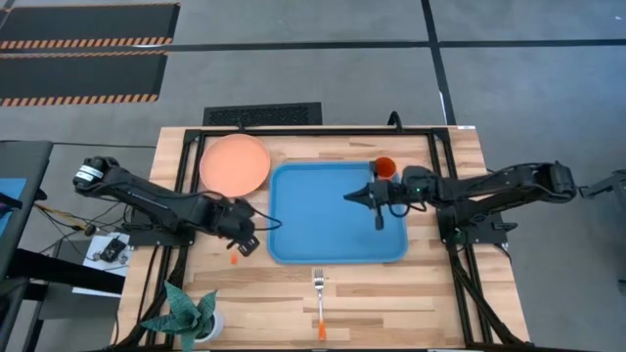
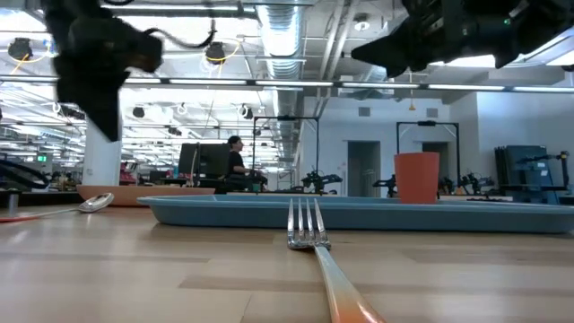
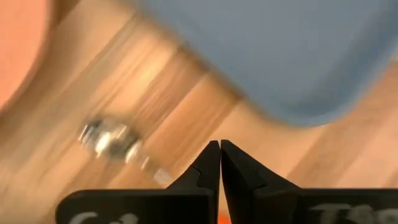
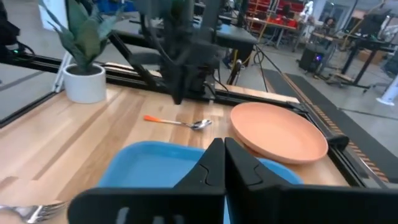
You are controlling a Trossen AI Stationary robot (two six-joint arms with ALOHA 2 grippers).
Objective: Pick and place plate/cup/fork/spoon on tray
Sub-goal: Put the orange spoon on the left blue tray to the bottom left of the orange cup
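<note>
Cup [image 1: 384, 166] sits on the tray [image 1: 293, 235]; spoon [image 1: 240, 251] comes next, judging by the left hand [image 1: 245, 241], pressed together above it. Right hand [image 1: 352, 196], also pressed together, hovers over the tray.

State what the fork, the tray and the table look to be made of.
Fork: shiny silver tines, likely metal, with a glossy orange handle, probably plastic. Tray: smooth, uniformly blue with rounded corners and a moulded rim, apparently plastic. Table: pale planks with visible grain and seams, so wood, seemingly a smooth sealed finish.
</note>
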